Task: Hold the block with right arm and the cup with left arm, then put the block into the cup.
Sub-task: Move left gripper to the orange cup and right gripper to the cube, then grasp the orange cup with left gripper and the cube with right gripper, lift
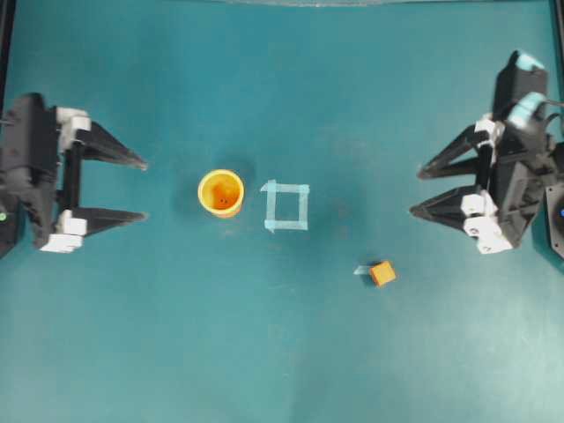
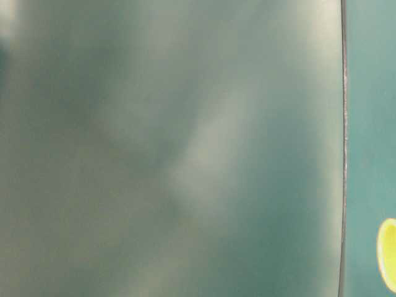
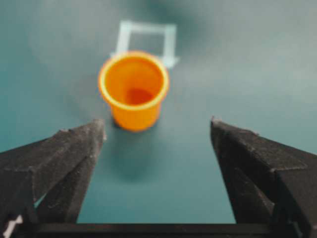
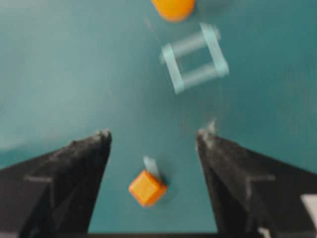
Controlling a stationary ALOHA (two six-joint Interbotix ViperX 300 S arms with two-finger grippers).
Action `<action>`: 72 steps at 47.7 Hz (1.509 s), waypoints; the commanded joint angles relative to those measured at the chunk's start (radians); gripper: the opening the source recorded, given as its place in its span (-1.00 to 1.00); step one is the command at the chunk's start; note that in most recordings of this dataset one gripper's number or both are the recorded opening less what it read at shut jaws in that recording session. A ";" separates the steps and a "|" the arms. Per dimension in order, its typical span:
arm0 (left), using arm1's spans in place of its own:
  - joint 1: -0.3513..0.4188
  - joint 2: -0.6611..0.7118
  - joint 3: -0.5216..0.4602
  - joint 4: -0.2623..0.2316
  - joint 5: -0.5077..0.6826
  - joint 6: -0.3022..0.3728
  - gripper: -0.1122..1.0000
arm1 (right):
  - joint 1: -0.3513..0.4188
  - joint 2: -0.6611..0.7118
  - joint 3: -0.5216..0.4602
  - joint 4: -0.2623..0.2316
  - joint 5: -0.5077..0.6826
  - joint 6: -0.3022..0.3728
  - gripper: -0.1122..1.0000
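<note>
Both arms are held well above the edges of the teal bench (image 1: pixel 282 370), each pointing inward toward the middle. The left arm (image 1: pixel 31 167) reaches in level, and the left gripper (image 1: pixel 141 189) has its fingers (image 3: pixel 64 158) spread wide apart with nothing between them. Over on the other side, the right arm (image 1: pixel 520 150) comes in slightly twisted, so the right gripper (image 1: pixel 416 189) sits at a tilt; its fingers (image 4: pixel 69 168) are spread wide too, holding nothing.

Now the cup (image 1: pixel 220 192): it stands upright straight ahead of the left fingers, mouth facing up, well clear of both tips, lined up roughly with the gap between them. In the left wrist view the cup (image 3: pixel 133 91) shows its darker inside, and nothing lies between it and the fingers.

The block (image 1: pixel 382 273) rests flat on the bench, turned cornerwise to the right fingers, ahead of them and off toward the near-side finger in the overhead view. In the right wrist view the block (image 4: pixel 147 187) sits low between the two fingers, not touching either.

A small pale blue tape scrap (image 4: pixel 151 166) lies right against the block on its far side. The pale blue tape square (image 1: pixel 286 205) sits just beyond the cup from the left fingers, between cup and block. The table-level view is a blur, with just a yellow sliver at its right edge.
</note>
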 commanded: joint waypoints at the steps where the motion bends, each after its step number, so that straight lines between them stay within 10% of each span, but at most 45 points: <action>1: 0.002 0.066 -0.041 0.003 -0.005 -0.002 0.70 | 0.020 0.031 -0.048 0.005 0.075 0.081 0.41; 25: 0.005 0.402 -0.141 0.002 -0.117 -0.003 0.79 | 0.137 0.244 -0.152 0.005 0.204 0.471 0.42; 72: 0.067 0.657 -0.210 0.003 -0.402 -0.003 0.79 | 0.215 0.374 -0.249 0.000 0.209 0.485 0.42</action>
